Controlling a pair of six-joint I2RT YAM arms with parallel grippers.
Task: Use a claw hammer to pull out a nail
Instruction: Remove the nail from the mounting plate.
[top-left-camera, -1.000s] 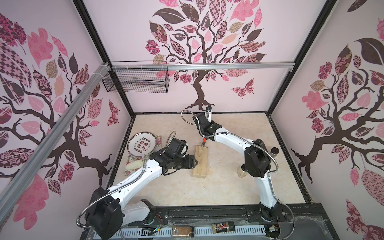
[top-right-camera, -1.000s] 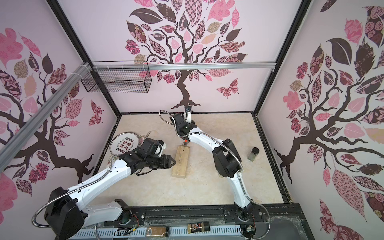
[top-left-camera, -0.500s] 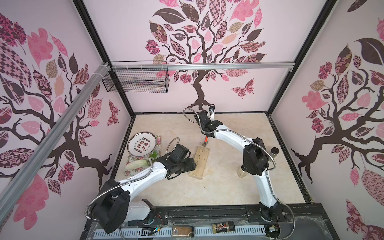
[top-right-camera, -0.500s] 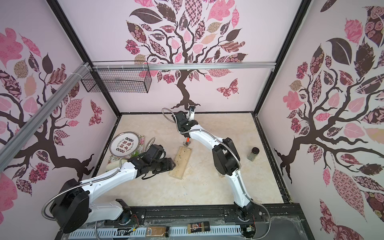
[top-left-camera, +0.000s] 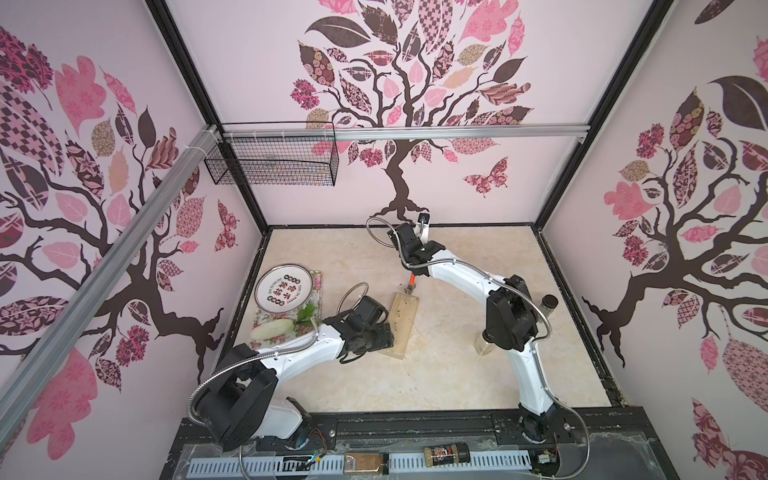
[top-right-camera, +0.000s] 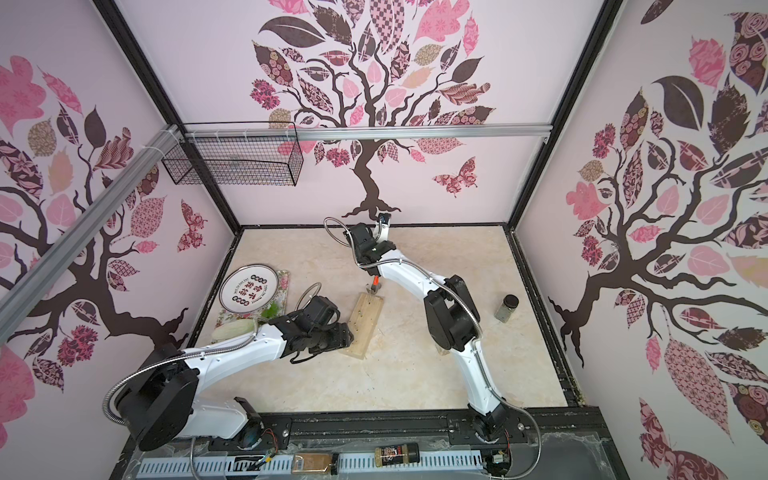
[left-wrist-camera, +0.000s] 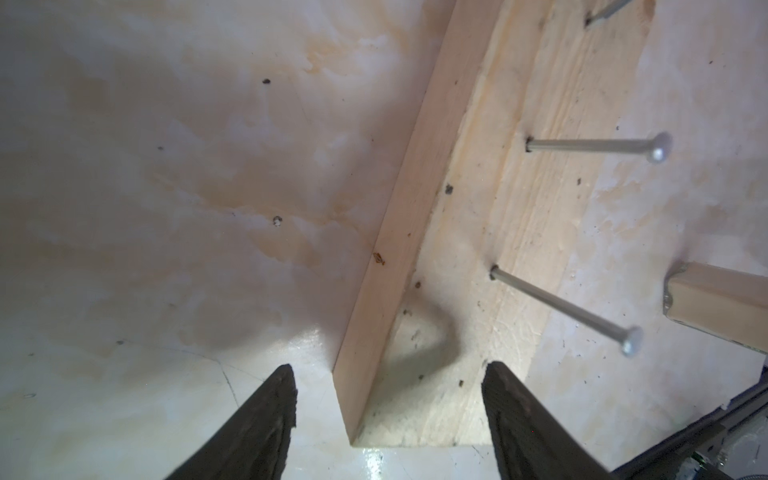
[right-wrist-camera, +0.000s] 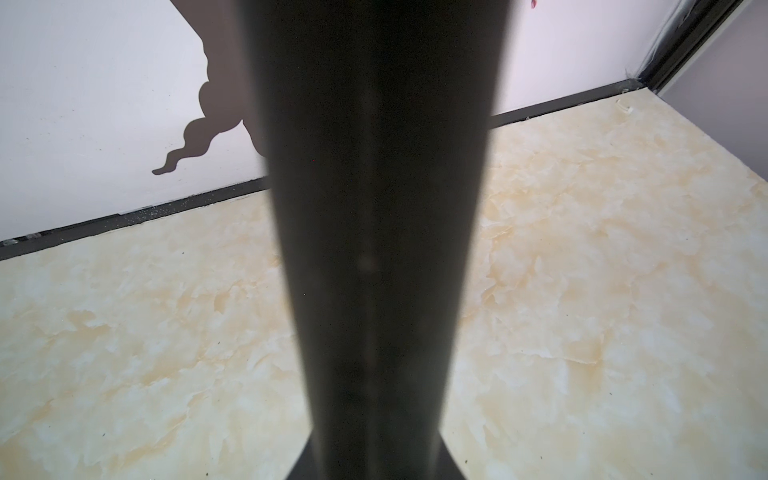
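Observation:
The claw hammer stands steeply over the far end of the pale wooden block (top-left-camera: 403, 324) (top-right-camera: 365, 324). Its orange neck (top-left-camera: 412, 280) (top-right-camera: 375, 282) shows below my right gripper (top-left-camera: 415, 269) (top-right-camera: 374, 270), which is shut on the black handle (right-wrist-camera: 382, 249). The head meets the block's far edge; I cannot tell whether the claw is on a nail. At least three long nails (left-wrist-camera: 594, 146) (left-wrist-camera: 561, 305) stick up from the block (left-wrist-camera: 478, 249). My left gripper (left-wrist-camera: 389, 365) (top-left-camera: 384, 334) is open, its fingers either side of the block's near left corner.
A patterned plate (top-left-camera: 284, 289) and a white vegetable (top-left-camera: 270, 330) lie on a floral mat at the left. A spice jar (top-left-camera: 547, 303) stands at the right. A second spice jar stands to the right of the block. A wire basket (top-left-camera: 274, 166) hangs on the back rail.
My left gripper has slid back along the block's left side to its near corner. The block has turned slightly. The right arm and hammer have shifted a little toward the back.

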